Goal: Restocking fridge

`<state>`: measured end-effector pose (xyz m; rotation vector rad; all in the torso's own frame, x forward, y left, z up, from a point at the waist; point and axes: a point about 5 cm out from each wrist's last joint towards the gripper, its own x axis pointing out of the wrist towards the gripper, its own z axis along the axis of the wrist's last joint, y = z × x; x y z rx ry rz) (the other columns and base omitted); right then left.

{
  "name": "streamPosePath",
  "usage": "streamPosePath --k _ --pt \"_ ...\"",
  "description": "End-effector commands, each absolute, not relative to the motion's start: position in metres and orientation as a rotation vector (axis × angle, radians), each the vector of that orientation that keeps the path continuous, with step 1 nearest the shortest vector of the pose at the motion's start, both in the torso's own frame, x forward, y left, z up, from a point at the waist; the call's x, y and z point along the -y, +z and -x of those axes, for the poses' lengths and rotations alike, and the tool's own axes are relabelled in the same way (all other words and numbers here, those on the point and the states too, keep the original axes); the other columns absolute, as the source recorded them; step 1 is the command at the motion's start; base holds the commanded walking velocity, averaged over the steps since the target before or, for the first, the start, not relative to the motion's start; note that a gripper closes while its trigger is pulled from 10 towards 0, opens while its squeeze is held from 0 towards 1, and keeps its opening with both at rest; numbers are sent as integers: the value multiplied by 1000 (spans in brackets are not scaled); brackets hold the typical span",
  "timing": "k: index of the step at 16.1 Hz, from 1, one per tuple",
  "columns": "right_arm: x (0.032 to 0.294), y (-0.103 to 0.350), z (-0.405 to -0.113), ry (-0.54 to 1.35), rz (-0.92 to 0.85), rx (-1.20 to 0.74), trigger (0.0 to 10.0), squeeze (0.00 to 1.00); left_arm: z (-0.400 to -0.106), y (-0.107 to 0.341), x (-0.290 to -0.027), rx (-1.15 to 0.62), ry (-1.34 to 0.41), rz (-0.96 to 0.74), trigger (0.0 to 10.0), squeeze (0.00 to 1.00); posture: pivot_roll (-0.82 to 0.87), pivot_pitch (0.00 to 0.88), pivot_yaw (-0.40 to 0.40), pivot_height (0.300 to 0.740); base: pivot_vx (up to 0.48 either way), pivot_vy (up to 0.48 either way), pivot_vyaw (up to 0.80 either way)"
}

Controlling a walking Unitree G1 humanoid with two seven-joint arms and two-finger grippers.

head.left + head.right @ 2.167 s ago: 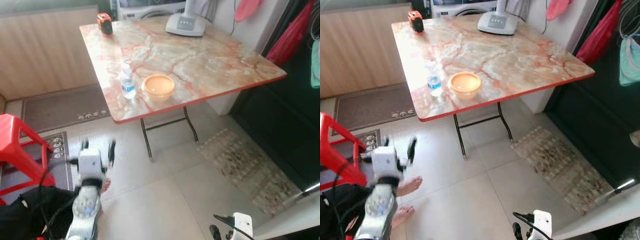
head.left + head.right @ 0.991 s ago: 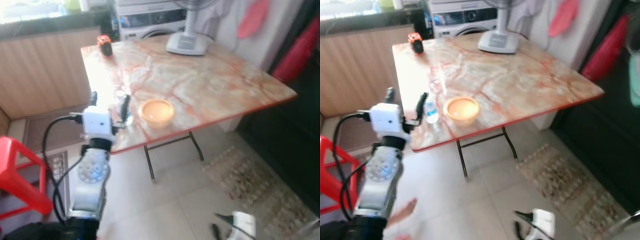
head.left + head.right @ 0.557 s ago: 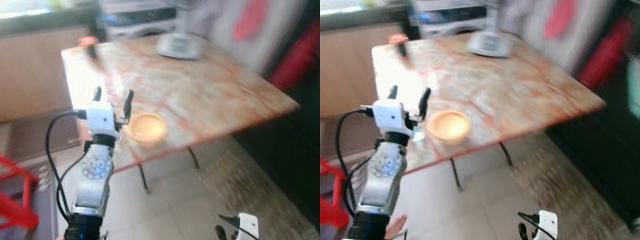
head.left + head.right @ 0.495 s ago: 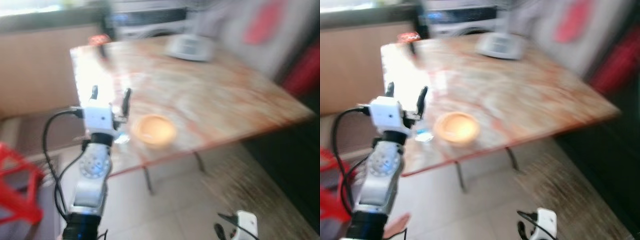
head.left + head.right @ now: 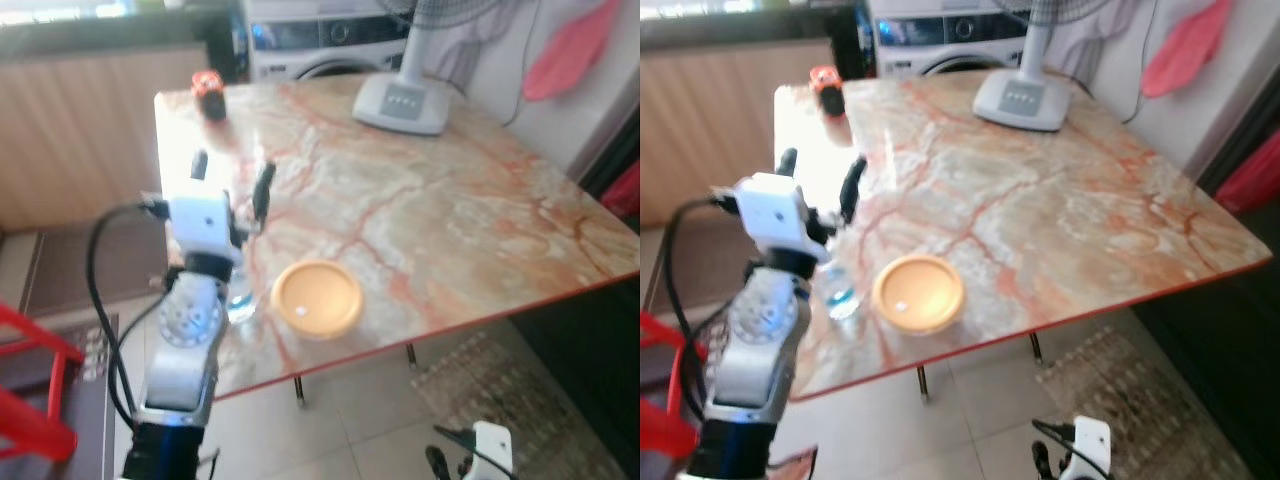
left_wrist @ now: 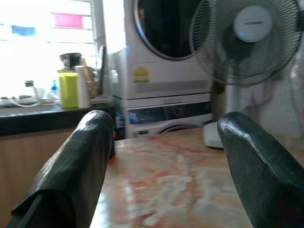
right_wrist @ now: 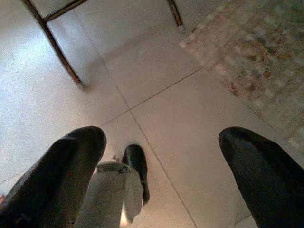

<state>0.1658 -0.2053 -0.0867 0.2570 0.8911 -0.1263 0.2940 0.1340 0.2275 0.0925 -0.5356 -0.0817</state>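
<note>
At the near left edge of the table (image 5: 450,230), the left gripper (image 5: 229,178) hovers with fingers apart above the water bottle (image 5: 841,293), apparently to grasp it, beside the bowl (image 5: 318,298), while the right gripper (image 7: 156,161), fingers also apart, hangs idle.

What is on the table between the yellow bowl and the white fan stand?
Nothing. Between the yellow bowl and the fan stand there is only bare marble table top, which the right eye view shows best.
</note>
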Motion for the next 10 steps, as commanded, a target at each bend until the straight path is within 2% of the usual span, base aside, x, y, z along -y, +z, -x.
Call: streamPosePath --k 1,4,6,7,10 --pt "202 -90 -160 -126 -267 -919 10000 0 -291 239 -132 567 -98 -85 10000 0 -105 83 -56 740 0 0 0" --pt "200 -91 -160 -117 -265 -927 10000 0 -297 252 -129 478 -120 -121 10000 0 -100 83 -57 740 0 0 0" --pt "200 -91 -159 -112 -256 -936 10000 0 -305 254 -120 274 -221 -123 10000 0 -91 84 -58 740 0 0 0" --pt "200 -91 -158 -105 -251 -939 10000 0 -306 255 -119 253 -225 -132 10000 0 -91 83 -58 740 0 0 0" --pt "198 -93 -153 -103 -252 -946 10000 0 -308 259 -116 118 -236 -38 10000 0 -91 87 -60 740 0 0 0"
